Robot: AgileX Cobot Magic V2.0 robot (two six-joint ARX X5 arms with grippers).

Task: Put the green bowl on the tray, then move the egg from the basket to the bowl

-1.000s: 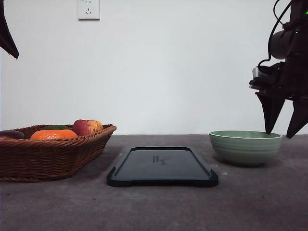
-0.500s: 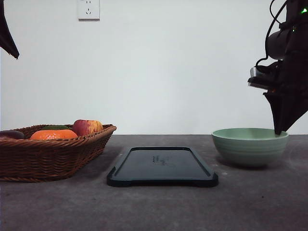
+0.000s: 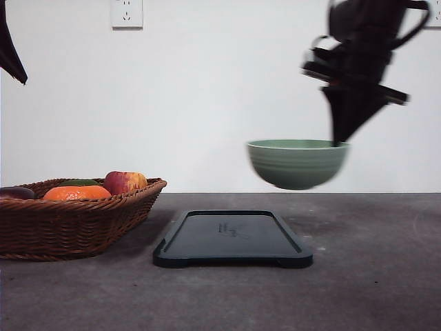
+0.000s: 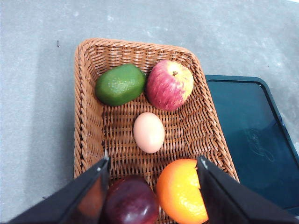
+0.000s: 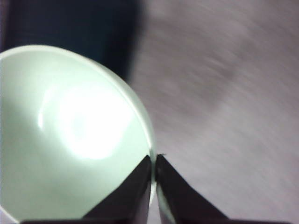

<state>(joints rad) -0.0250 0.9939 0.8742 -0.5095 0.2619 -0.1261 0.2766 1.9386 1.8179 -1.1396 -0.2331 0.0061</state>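
Grey tabletop (image 3: 358, 289) under a plain white wall. Green bowl (image 3: 298, 163) aloft, pinched at its rim by the right claw (image 5: 153, 163), above the tray (image 3: 232, 238) toward its right end. Best eased leftward until centred, kept level, lowered gently, released only once seated. Left claw (image 4: 152, 186) spread wide above the basket (image 4: 88, 121), egg (image 4: 149, 132) lying mid-basket among 4 fruits
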